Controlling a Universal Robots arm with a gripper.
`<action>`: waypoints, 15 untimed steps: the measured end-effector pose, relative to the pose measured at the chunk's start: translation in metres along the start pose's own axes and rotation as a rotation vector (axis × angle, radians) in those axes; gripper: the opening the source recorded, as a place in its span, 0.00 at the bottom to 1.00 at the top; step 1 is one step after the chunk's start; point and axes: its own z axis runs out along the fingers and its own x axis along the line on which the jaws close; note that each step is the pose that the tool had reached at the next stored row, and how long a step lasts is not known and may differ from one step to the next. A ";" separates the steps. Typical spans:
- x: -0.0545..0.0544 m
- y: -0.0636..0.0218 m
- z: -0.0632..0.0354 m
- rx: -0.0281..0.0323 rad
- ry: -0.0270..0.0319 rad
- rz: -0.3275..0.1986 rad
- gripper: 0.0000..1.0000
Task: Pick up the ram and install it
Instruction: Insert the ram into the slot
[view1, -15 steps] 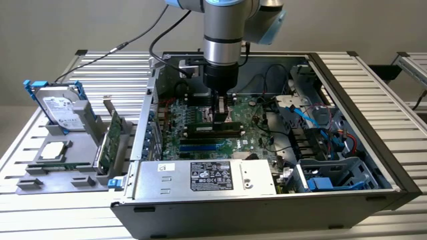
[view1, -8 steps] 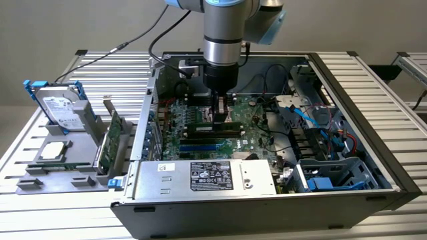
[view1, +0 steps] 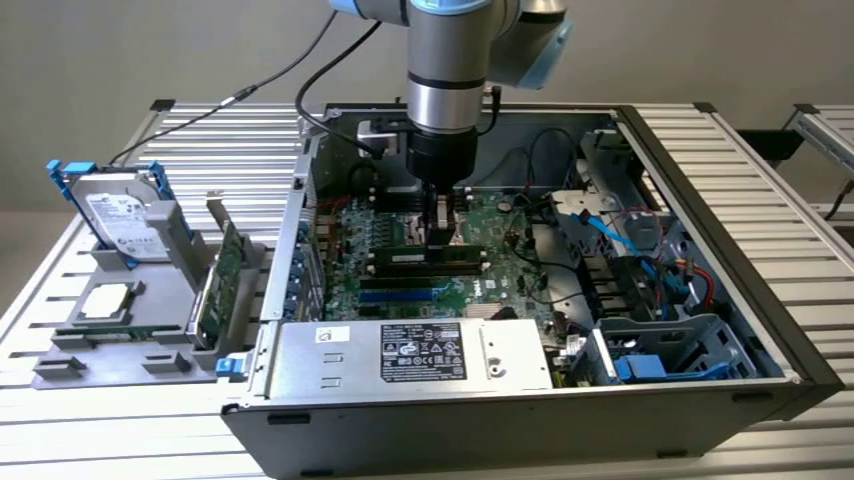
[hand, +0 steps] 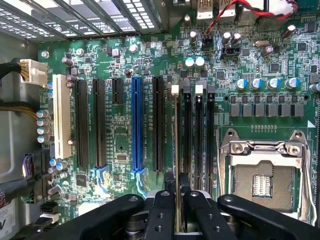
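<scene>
One tray (view1: 80, 345) sits at nine o'clock of the case (view1: 507, 435) in the exterior view. It carries the drive (view1: 120, 215) with blue rails and the wide card (view1: 220, 275) standing on edge. Neither is our part.

Next over, the arm stands vertical inside the case above the board (view1: 514, 265). Gripper (view1: 442, 238) is at roughly twelve o'clock of the PSU (view1: 414, 350), over the memory slots.

Wrist view: fingers (hand: 162, 212) are pinched on the ram (hand: 176, 150), which shows edge-on as a thin line between them. It runs along the memory slot nearest the black card slots (hand: 157, 125), in line with that slot's white latch (hand: 175, 89). The blue slot (hand: 135, 125) is further off on that side. The other memory slots (hand: 200, 130) lie beside it on the far side, then the open CPU socket (hand: 262, 175). Can't tell whether the contact edge is in the slot or just above it.

Risks as I read them:
- Stick is slightly off the slot line or tilted, so the edge lands on the slot wall and a push flexes the stick or board.
- Notch is the wrong way round, so it jams under load.
- Latch isn't swung out, so one end seats and the other rides up.
- Grip is narrow and mid-stick, so the stick can pivot or slip between the pads under force.
- A sideways skid would go towards the bare socket, which would be bad.
</scene>
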 end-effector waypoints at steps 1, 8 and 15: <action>0.000 -0.0001 0.0000 0.0000 -0.0015 0.000 0.14; 0.000 -0.0003 0.0006 0.0013 -0.0085 0.000 0.14; 0.001 -0.0004 0.0020 0.0050 -0.0083 0.001 0.14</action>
